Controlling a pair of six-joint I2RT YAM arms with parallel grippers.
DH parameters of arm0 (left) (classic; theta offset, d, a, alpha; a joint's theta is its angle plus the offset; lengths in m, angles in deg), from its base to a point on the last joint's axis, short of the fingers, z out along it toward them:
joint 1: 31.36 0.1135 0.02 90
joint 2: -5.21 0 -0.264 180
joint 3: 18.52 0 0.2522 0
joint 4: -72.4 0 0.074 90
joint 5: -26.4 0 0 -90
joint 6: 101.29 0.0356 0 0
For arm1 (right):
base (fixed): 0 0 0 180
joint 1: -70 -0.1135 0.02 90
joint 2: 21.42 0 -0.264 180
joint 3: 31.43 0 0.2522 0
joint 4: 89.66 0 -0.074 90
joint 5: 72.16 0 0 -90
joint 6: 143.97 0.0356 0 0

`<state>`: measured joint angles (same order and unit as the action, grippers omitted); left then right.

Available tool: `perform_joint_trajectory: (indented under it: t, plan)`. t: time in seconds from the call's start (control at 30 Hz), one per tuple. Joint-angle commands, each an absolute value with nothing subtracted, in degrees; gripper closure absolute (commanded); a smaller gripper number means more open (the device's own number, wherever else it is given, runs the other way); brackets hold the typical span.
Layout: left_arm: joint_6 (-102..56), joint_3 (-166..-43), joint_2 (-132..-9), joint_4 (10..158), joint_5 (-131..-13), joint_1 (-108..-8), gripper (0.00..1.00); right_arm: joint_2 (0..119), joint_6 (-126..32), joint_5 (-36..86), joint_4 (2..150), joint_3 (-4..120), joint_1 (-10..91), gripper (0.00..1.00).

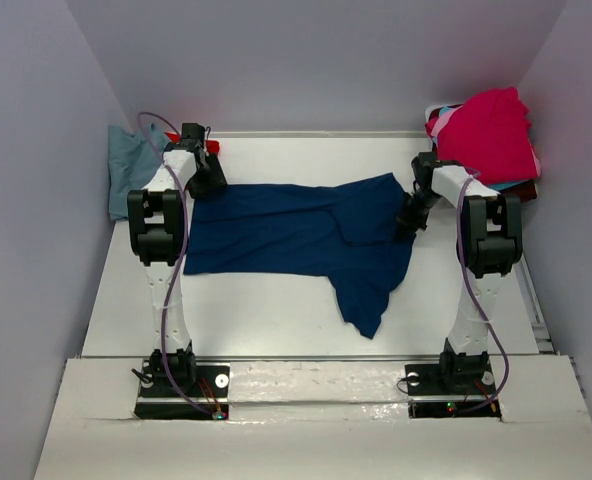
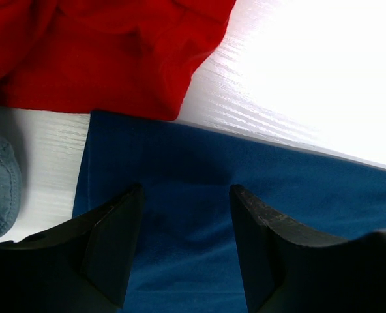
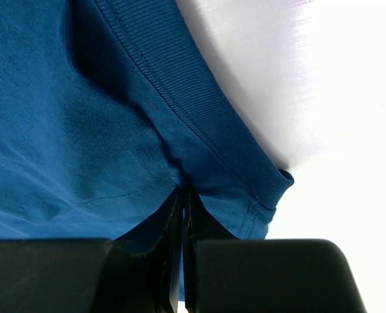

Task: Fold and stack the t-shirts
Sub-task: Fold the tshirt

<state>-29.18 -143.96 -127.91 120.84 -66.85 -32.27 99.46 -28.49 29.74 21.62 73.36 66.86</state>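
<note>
Nearest my bases, the table bears the navy t-shirt, spread flat mid-table with one part trailing toward me. My right gripper is pinched tight on its ribbed edge at the right end. My left gripper has its jaws apart over the shirt's left end. Beyond that lie a red tee and a blue-grey tee at far left, and a magenta-topped pile in the far right corner.

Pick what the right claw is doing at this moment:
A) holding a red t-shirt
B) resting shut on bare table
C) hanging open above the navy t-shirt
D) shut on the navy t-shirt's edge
D: in the right wrist view the right claw has its fingers pressed together, with cloth of the navy t-shirt pinched between them, just beside the shirt's ribbed band.
</note>
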Motion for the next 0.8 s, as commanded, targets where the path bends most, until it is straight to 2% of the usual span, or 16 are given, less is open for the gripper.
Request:
perform_joint_trajectory:
  t: [0.0, 0.77]
  plan:
    - [-28.43, -144.78, -129.52, 122.55, -65.62, -31.10, 0.33, 98.64, -28.74, 29.18, 21.30, 75.41, 66.31, 0.93]
    - [-29.31, -147.60, -132.16, 125.19, -63.16, -29.51, 0.33, 93.11, -28.75, 26.63, 18.49, 74.09, 66.83, 0.93]
